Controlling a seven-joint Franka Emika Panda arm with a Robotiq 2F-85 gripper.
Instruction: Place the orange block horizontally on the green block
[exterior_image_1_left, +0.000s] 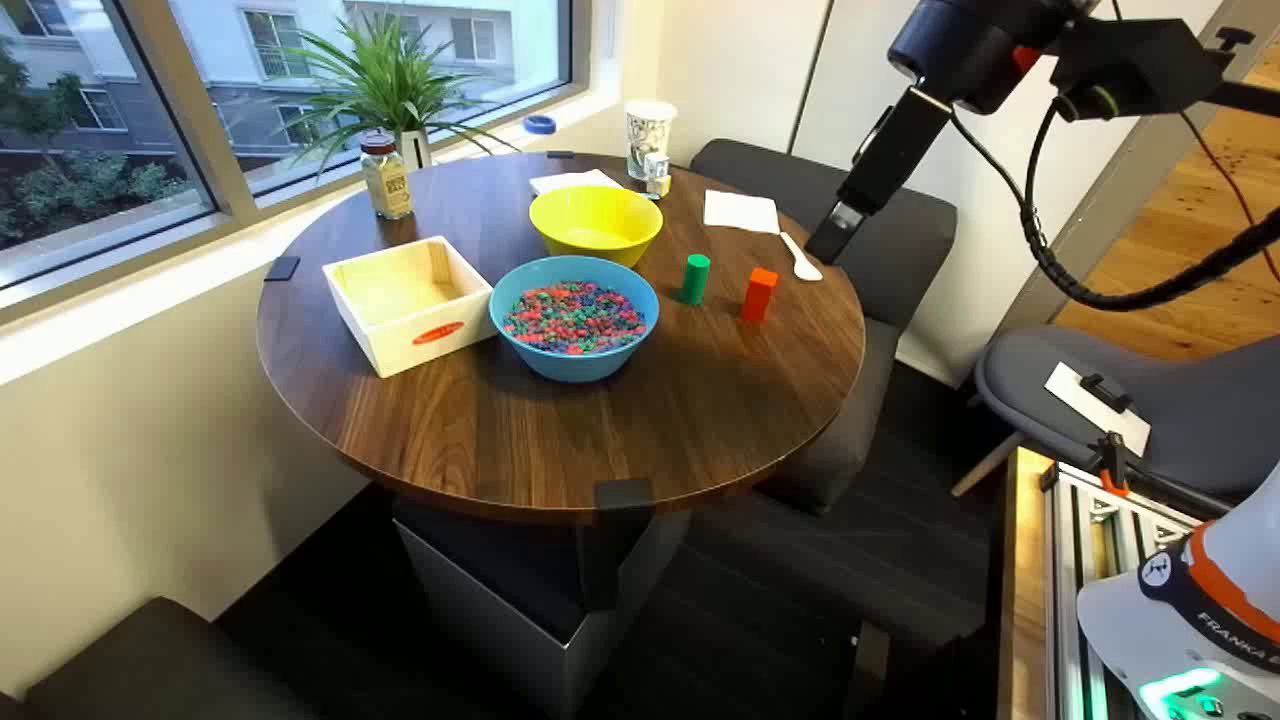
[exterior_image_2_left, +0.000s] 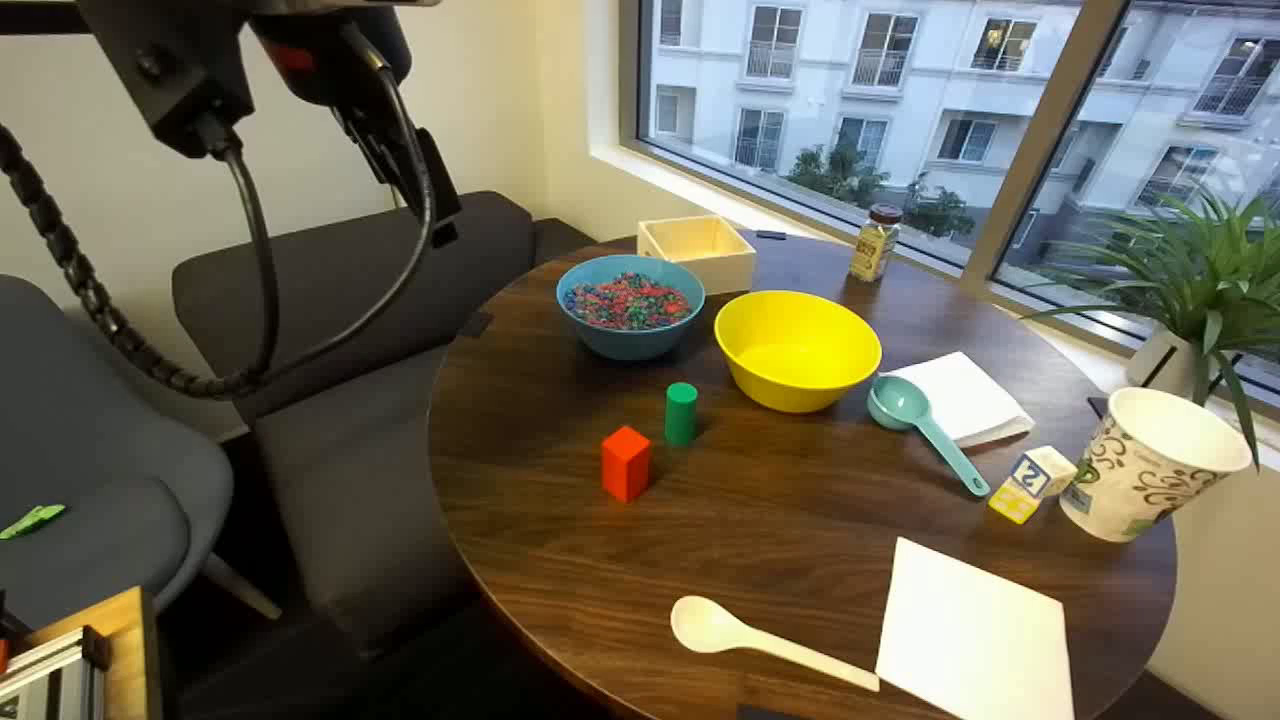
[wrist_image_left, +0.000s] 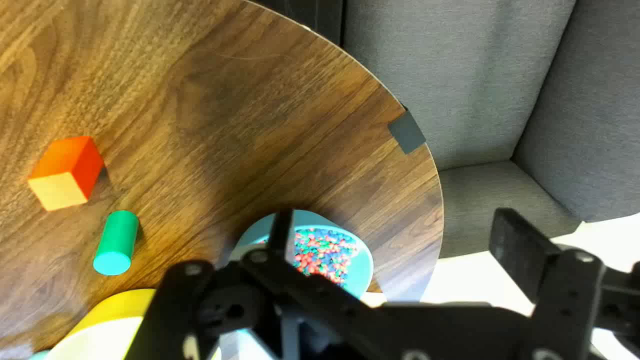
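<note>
Round and brown, the table is standing beside a big window, a grey bench sitting close to its edge. Eyes on the main pair: the orange block is standing upright on the table, and the green block, a little cylinder, is standing upright near it, a strip of table showing between them. Up above, the gripper is hanging in the air, well apart from both, and in the wrist view its two fingers are standing wide apart! On the green block's other side, a blue bowl is holding a bed of coloured beads, while a yellow bowl is sitting right next to it. A wooden box is resting just beside the blue bowl, and a jar is standing by the window. In an exterior view, a teal scoop is leaning on a folded napkin, letter blocks are sitting beside a paper cup, and a pale spoon is lying with its handle ending at a white sheet. Near the window, a leafy plant is fanning out.
</note>
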